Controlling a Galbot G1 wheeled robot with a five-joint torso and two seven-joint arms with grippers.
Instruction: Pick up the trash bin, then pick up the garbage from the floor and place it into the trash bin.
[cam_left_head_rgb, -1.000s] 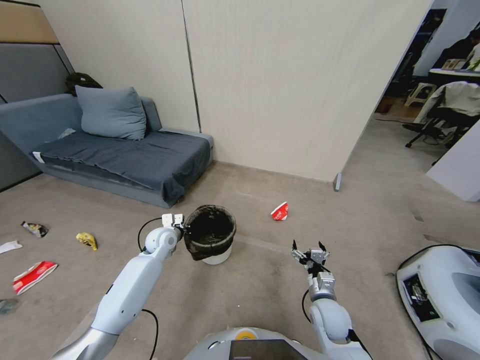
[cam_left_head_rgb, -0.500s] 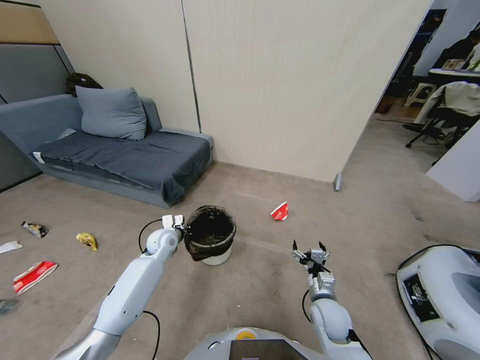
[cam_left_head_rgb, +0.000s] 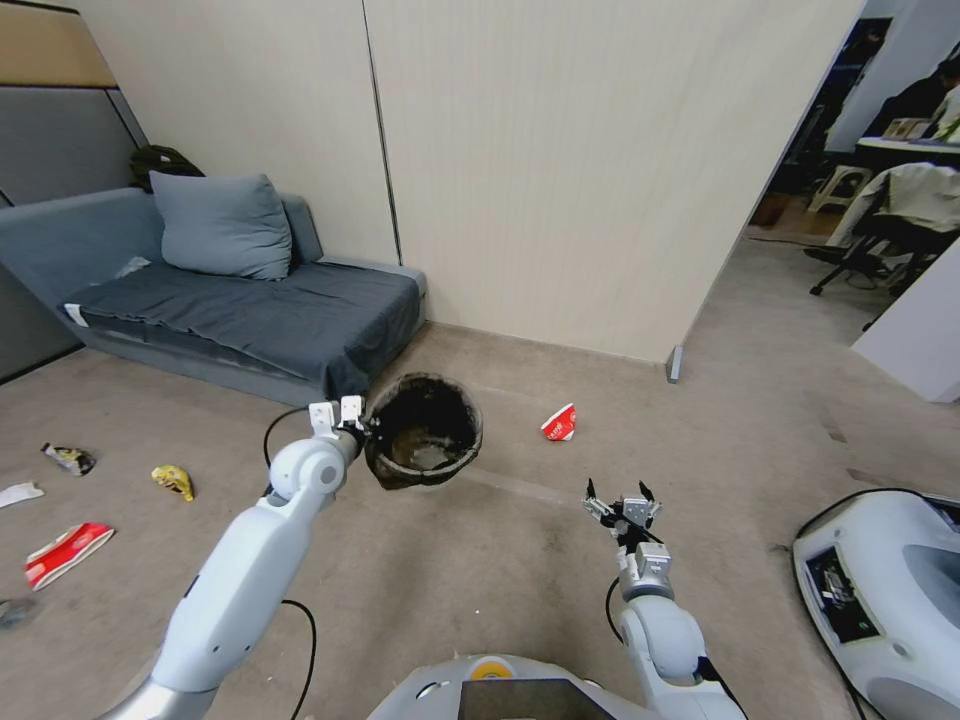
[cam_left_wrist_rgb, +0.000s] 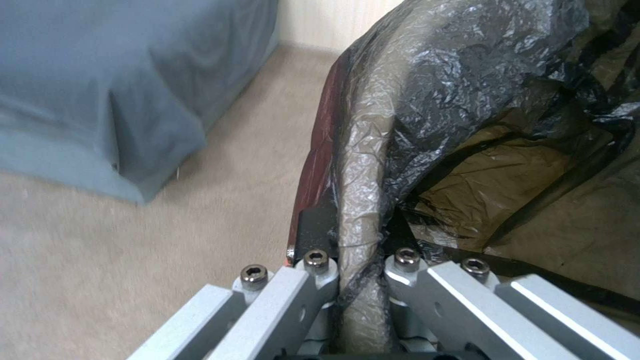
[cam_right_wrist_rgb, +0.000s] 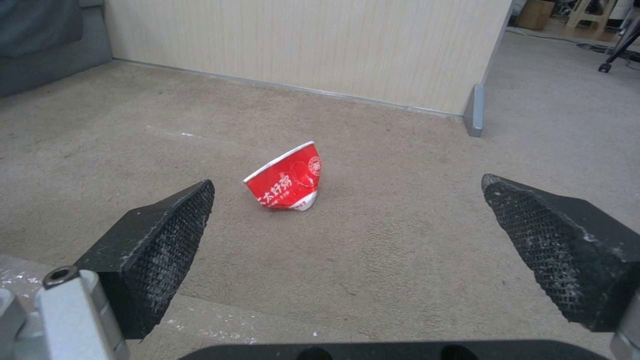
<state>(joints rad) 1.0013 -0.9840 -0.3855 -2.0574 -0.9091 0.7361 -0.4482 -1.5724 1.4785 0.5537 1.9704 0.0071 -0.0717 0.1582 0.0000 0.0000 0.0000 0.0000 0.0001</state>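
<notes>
My trash bin (cam_left_head_rgb: 425, 440) hangs tilted off the floor, its lined rim pinched between the fingers of my left gripper (cam_left_head_rgb: 352, 425), left of centre ahead of me. My right gripper (cam_left_head_rgb: 620, 505), jaws spread wide and empty, hovers low over the carpet. The red-and-white carton (cam_right_wrist_rgb: 288, 182) lies straight ahead of it, mouth rim tipped up, nearer this arm than the left

Carton (cam_left_head_rgb: 560, 423) right of bin (cam_left_head_rgb: 425, 432)
</notes>
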